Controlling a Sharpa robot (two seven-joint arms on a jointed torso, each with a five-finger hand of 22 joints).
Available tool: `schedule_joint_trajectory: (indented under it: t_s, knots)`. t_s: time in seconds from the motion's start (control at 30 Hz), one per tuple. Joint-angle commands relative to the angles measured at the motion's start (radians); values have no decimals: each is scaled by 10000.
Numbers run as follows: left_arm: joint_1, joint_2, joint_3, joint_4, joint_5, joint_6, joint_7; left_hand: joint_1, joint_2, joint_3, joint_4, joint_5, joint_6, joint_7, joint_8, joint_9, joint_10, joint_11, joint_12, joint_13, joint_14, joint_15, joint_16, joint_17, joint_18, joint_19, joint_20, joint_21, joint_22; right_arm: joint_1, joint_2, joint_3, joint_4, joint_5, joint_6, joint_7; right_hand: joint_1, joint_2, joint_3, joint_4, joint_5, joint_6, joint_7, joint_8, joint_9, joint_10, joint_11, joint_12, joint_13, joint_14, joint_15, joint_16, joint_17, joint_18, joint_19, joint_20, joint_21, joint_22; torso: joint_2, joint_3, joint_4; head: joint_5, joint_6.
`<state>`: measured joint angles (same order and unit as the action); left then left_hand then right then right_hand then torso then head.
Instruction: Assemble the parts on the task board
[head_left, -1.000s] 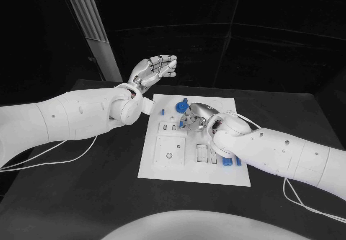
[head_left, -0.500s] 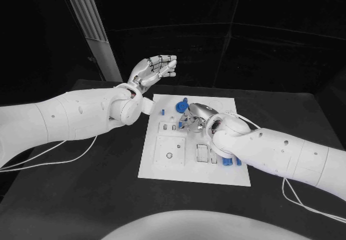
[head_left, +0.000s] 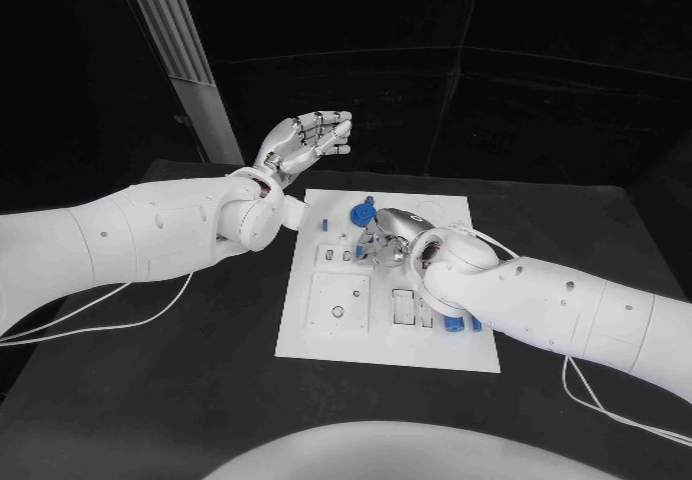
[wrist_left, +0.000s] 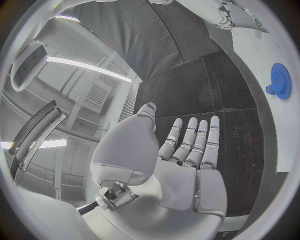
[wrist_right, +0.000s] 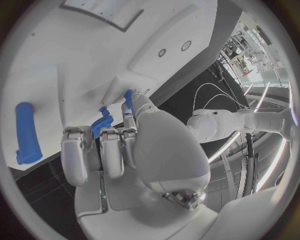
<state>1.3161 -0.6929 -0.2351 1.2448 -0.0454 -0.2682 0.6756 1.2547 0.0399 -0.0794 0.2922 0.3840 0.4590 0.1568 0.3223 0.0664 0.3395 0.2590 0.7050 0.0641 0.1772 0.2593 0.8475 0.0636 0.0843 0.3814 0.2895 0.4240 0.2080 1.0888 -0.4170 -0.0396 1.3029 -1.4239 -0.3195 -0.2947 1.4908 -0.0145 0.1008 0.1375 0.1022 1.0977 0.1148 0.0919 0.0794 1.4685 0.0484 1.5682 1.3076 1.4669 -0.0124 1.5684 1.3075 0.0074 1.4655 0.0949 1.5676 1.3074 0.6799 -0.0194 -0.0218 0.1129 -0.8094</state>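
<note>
The left hand was up in the air past the far left corner of the board. Its palm was turned sideways and its fingers were straight and apart, with nothing in them. It was well away from every part.

The board lay flat in the middle of the table. Near its far edge there was a blue gear — it also showed in the left wrist view — and beside it a small blue peg. More blue parts lay by the right edge of the board, partly under the right arm.

The right hand was low over the far middle of the board. Its fingers were curled in, and a small blue part sat right at their tips, touching the board or very close to it. It looked pinched, but the fingers hid too much to be sure. A blue rod lay loose on the board to one side of the hand, its long side running along the same way as the fingers.

So the right hand was by far the nearer one. The small part sat just in front of its fingertips, toward the board, so the next move was likely a push down from there — not a reach to the side.
</note>
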Motion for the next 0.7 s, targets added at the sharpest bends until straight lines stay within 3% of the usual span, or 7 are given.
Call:
schedule_joint_trajectory:
  t_s: [0.03, 0.2, 0.5, 0.7]
  knots:
    - [16, -7, 8, 11, -39, 9, 1962, 38, 101, -70, -1, 49, -45, 1362, 55, -6, -51, 19, -13, 5, -50, 1, 1, 13, 39, -63, 5, -35, -11, 4, 9, -4, -19, -154, 185, 25, -134, -59, -43, -48, 8, -104, 77, -101, -41, 1023, 104, 26, 2632, 1039, 65, 24, 2633, -74, 1053, 58, 32, 2634, 1, 1, -3, -20, -7]
    - [16, -7, 8, 13, -39, 15, 1962, 38, 101, -70, -1, 49, -45, 1362, 55, -6, -51, 19, -13, 5, -50, 1, 1, 13, 39, -63, 5, -35, -11, 3, 9, -4, -24, -180, 187, 27, -308, -219, -140, -34, 23, -318, 173, -247, -93, 1023, 188, 26, 2632, 1039, 113, 24, 2633, -74, 1053, 102, 32, 2634, 5, 1, 5, -26, -11]
    - [16, -3, 8, 10, -39, 20, 1962, 58, 119, -83, -1, 60, -62, 1363, 75, -7, -56, 20, -11, 4, -56, 2, 4, 13, 38, -79, 6, -38, -14, 0, -18, -5, 12, -250, 218, 41, -557, -761, -213, 53, -66, -848, 376, -275, -116, 1023, 375, 26, 2632, 1039, 255, 24, 2633, -74, 1053, 237, 32, 2634, 5, -3, -2, -24, -10]
    - [16, -1, 8, 9, -39, 25, 1963, 58, 119, -83, -1, 60, -62, 1363, 75, -7, -56, 20, -11, 4, -56, 2, 4, 13, 38, -79, 6, -38, -14, -4, -44, -5, 26, -263, 130, 89, -587, -844, -196, 105, -96, -872, 386, -263, -109, 1023, 388, 26, 2632, 1039, 266, 24, 2633, -74, 1053, 251, 32, 2634, 5, 1, 5, -31, -13]
